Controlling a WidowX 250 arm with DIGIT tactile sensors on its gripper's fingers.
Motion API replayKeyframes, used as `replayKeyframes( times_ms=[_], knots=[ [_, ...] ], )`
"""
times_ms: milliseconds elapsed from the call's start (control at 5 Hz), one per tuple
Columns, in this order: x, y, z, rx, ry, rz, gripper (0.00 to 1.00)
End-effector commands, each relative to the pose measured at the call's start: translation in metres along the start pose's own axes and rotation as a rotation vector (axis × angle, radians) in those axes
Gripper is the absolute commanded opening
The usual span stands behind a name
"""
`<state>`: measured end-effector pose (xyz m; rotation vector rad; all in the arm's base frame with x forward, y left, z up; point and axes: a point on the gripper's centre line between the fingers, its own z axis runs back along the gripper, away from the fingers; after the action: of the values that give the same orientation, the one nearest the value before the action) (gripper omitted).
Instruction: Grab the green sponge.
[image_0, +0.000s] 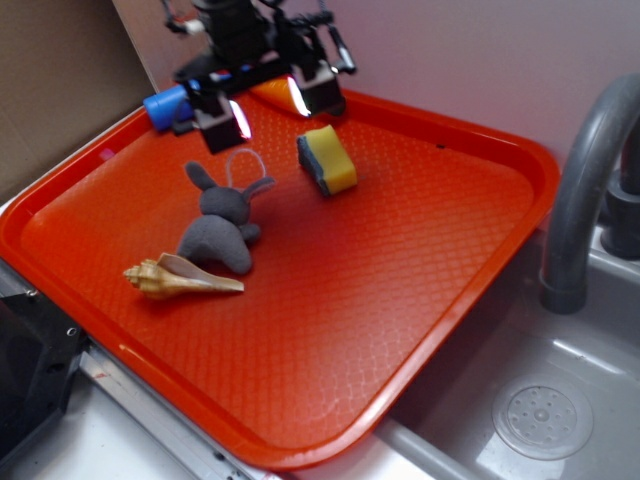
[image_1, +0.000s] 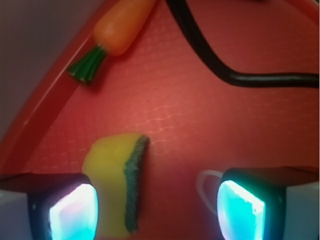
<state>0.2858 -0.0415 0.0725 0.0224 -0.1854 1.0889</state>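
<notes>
An orange tray (image_0: 450, 250) sits on the desk beside a grey sink (image_0: 560, 400) and its curved faucet (image_0: 580, 190), with a pale wall behind. The green sponge (image_0: 327, 160) stands on the tray near its far edge, yellow foam with the dark scouring face turned toward the gripper. The gripper (image_0: 268, 105) hangs above the tray's far left corner, fingers (image_0: 232, 120) spread wide and holding nothing. In the wrist view the sponge (image_1: 117, 182) lies just inside one finger (image_1: 70, 210), not centred in the gap, its long axis running roughly along the fingers rather than across them. A small sideways shift looks needed before descending. The grey plush bunny (image_0: 222, 225) and a seashell (image_0: 175, 278) lie nearer the front; the toy carrot (image_1: 117, 30) rests by the far rim. Nothing blocks the approach.
</notes>
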Motion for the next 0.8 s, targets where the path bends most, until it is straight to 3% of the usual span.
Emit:
replayKeyframes(
  times_ms=[0, 200, 400, 600],
  knots=[
    [0.014, -0.029, -0.017, -0.02, -0.035, 0.008, 1.0],
    [0.015, -0.028, -0.029, 0.006, -0.045, -0.005, 1.0],
    [0.009, -0.024, -0.038, 0.025, -0.062, -0.025, 0.83],
    [0.005, -0.023, -0.034, 0.012, -0.054, -0.037, 0.0]
  ],
)
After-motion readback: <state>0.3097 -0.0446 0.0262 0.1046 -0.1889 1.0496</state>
